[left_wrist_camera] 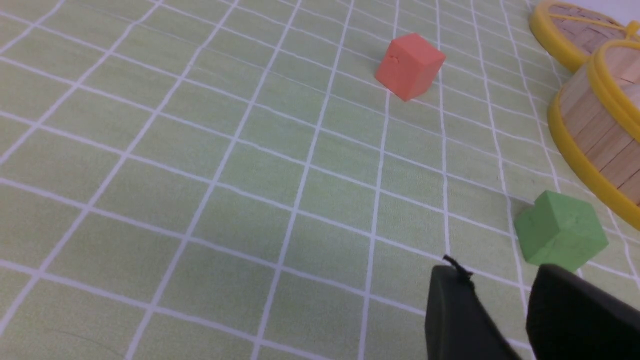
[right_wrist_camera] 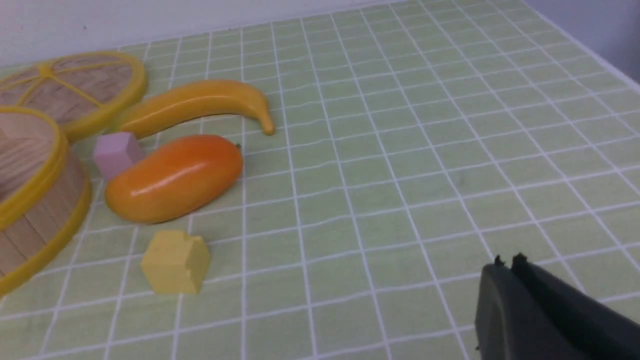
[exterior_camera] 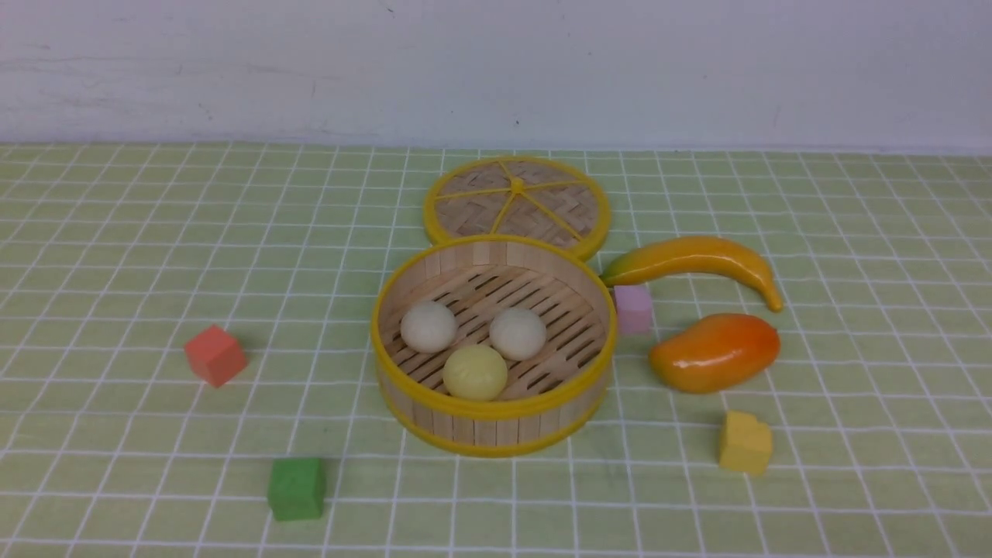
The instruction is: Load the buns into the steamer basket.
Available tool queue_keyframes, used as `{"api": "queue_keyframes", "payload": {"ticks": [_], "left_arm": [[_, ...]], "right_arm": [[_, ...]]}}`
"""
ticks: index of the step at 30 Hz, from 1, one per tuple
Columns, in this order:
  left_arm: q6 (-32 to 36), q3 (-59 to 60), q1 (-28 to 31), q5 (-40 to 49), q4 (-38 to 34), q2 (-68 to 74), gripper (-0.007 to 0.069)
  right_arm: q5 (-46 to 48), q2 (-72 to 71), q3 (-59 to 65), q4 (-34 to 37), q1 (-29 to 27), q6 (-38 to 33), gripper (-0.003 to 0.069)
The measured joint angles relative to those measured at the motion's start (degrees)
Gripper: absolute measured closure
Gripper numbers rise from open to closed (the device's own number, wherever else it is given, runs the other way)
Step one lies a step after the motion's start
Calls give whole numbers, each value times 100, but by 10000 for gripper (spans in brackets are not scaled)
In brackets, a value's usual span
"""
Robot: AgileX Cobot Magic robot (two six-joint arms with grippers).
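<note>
Claws: L gripper [left_wrist_camera: 499,267] showing parted tips, R gripper [right_wrist_camera: 509,262] showing tips together, both holding nothing, w/ 2 white buns [exterior_camera: 473,332] & yellow bun [exterior_camera: 475,373] sitting inside steamer basket [exterior_camera: 496,435], ctr of front frame.

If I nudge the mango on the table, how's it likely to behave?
The mango would probably rock or roll unevenly, since it is rounded but longer than it is wide. Its glossy skin may make it slippery between fingertips. The smooth, undented surface suggests a stiff shell that likely won't squash; its weight I can't tell.
</note>
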Motion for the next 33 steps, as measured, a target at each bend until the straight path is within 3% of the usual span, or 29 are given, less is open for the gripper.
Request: {"api": "queue_keyframes", "payload": {"ticks": [8, 33], "left_arm": [[0, 0, 0, -1, 5, 0, 403], [0, 0, 0, -2, 5, 0, 387]], "right_arm": [[-480, -66, 1117, 54, -38, -51, 647], [-802, -66, 1187, 63, -44, -51, 627]]}}
